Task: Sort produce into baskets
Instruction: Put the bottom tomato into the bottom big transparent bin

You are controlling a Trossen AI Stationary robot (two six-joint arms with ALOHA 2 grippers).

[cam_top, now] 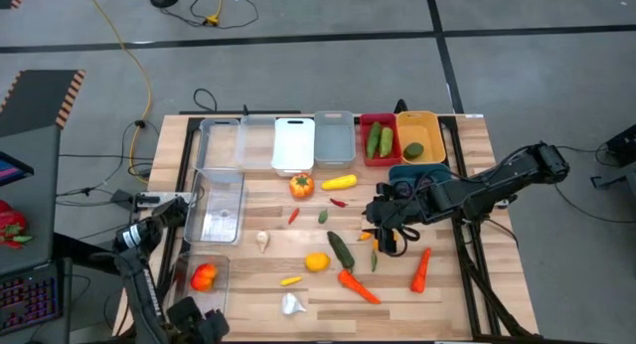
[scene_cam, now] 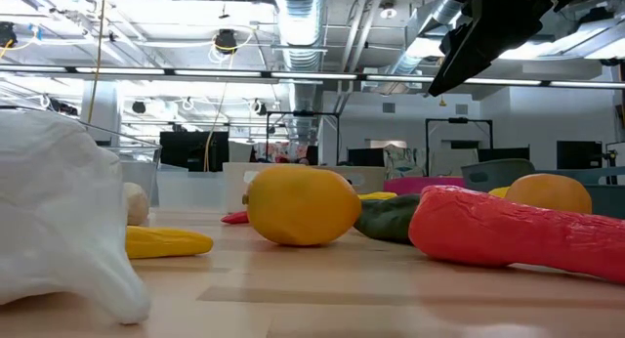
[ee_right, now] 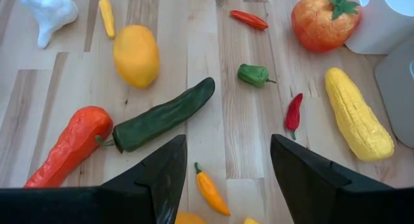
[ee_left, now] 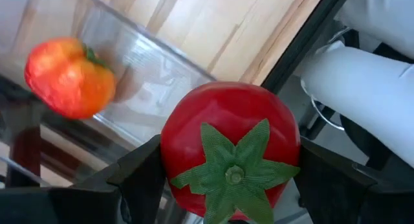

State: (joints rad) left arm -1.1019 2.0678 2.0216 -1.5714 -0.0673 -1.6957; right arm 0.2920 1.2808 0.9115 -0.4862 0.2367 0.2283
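Note:
My left gripper [ee_left: 229, 185] is shut on a red tomato [ee_left: 229, 140] with a green leafy top. It hangs over the table's front edge, beside a clear basket [cam_top: 204, 274] that holds an orange-red tomato [ee_left: 68, 75]. My right gripper [ee_right: 223, 179] stands open in the air over the table's right middle [cam_top: 383, 235]. Below it lie a green cucumber [ee_right: 162, 117], a small orange chili [ee_right: 210, 188] and other loose produce. A row of baskets lines the far edge: clear [cam_top: 219, 140], white [cam_top: 294, 143], grey [cam_top: 334, 137], red [cam_top: 378, 137] and orange-yellow [cam_top: 419, 137]. My left gripper pinches the red tomato by its two opposite sides [ee_left: 173, 153] between the two fingers [ee_left: 139, 179]. The fingers come from above and point down. The tomato's leafy top [ee_left: 233, 175] faces up toward the wrist, and the tomato is lifted clear of the table.
Loose on the table lie a lemon [cam_top: 316, 261], two carrots [cam_top: 358, 284] [cam_top: 420, 269], a yellow corn [cam_top: 339, 182], an orange tomato [cam_top: 301, 185], garlic [cam_top: 291, 304] and small chilies. A teal basket [cam_top: 417, 173] sits under the right arm. Another clear basket [cam_top: 221, 205] stands at the left.

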